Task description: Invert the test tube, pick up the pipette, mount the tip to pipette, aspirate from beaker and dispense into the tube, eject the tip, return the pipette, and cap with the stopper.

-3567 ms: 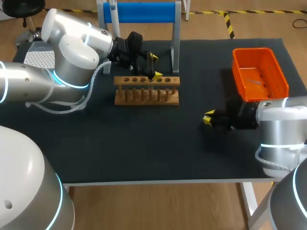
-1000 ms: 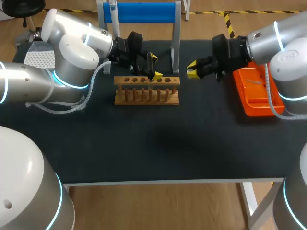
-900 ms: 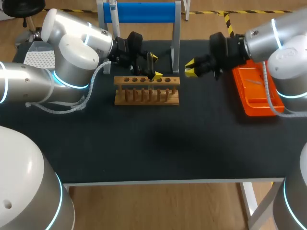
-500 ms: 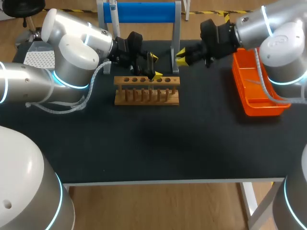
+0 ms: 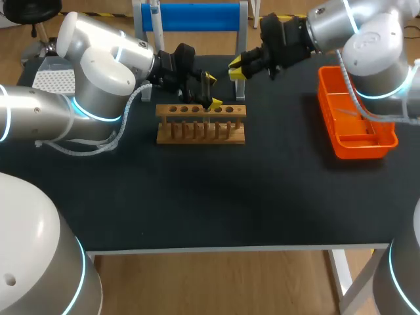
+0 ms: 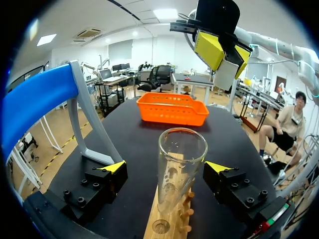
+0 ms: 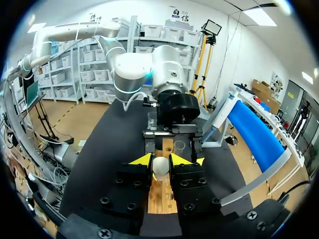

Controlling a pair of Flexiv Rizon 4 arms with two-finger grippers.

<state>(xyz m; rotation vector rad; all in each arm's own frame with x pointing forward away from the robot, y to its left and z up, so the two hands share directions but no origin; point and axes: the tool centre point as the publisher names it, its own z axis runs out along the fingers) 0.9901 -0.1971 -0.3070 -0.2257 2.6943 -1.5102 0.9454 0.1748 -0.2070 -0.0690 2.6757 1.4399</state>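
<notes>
Late stage, as judged: one test tube (image 6: 180, 164) stands mouth-up in the single wooden rack (image 5: 200, 125) at the far middle of the desk (image 5: 210, 197). The left hand (image 5: 211, 91) flanks the tube, spread and not touching it, so inversion looks done. The right hand (image 5: 237, 71), above the rack's far right end, pinches one white stopper (image 7: 160, 167), so capping appears to remain. One blue stand (image 5: 190, 16) sits far and one orange basket (image 5: 364, 149) right.
</notes>
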